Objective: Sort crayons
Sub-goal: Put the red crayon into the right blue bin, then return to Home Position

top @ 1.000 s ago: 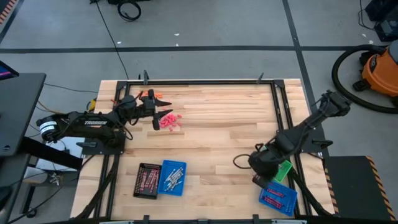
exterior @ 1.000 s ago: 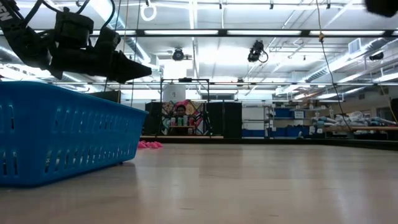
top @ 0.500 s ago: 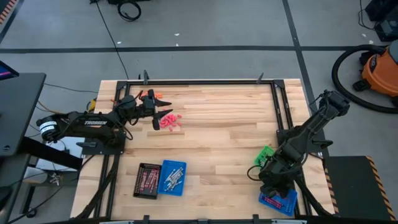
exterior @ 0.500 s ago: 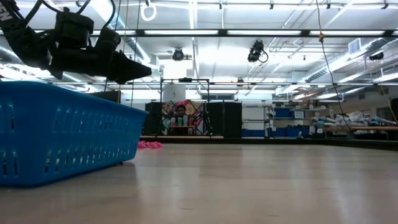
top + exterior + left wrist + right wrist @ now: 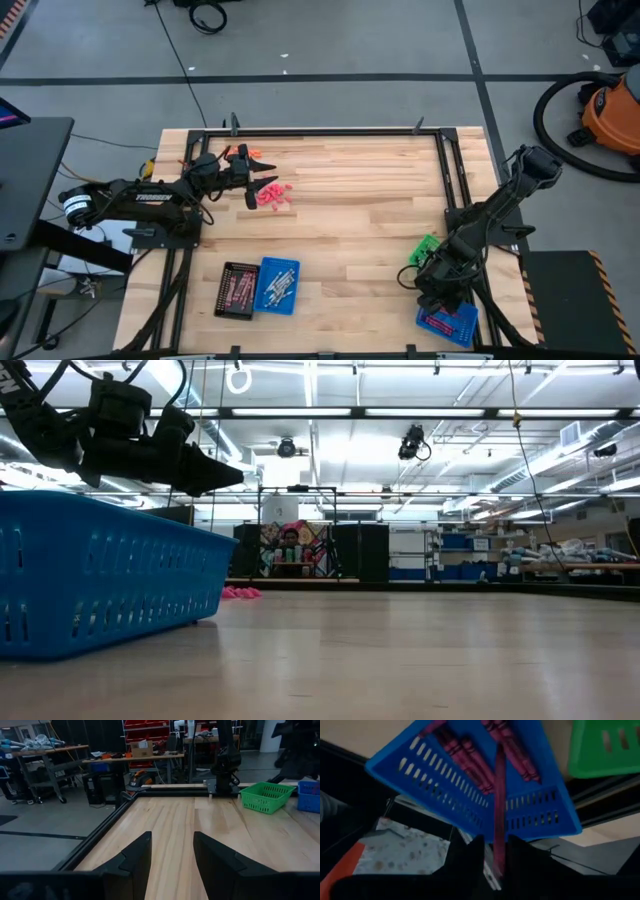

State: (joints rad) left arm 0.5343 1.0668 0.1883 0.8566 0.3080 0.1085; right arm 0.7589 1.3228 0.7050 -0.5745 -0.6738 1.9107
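Note:
My right gripper (image 5: 438,302) is over the blue tray (image 5: 450,326) at the table's near right corner. It is opening around a dark purple crayon (image 5: 499,805). Several more purple crayons (image 5: 470,760) lie in that tray (image 5: 435,775). My left gripper (image 5: 262,184) is open and empty (image 5: 172,865). It hangs above the table next to a pile of small pink pieces (image 5: 274,196), which also shows in the low view (image 5: 240,592). Small orange pieces lie just beyond it. My right gripper has the purple crayon's near end (image 5: 498,862) between its two fingers. The fingers come from above, pointing down, and the crayon runs along them, sticking out ahead over the blue tray. Whether its free end (image 5: 499,750) touches the tray, I cannot tell.
A green tray (image 5: 425,250) stands next to the right arm, just beyond the blue tray. A black tray (image 5: 237,289) and a second blue tray (image 5: 277,286) with crayons stand side by side near the table's near left. A dark frame (image 5: 330,131) rims the table.
My right gripper has gone toward the table's near edge, from over the green tray to over the blue tray at the near right corner. It has uncovered the green tray's left part. My left arm has kept still.

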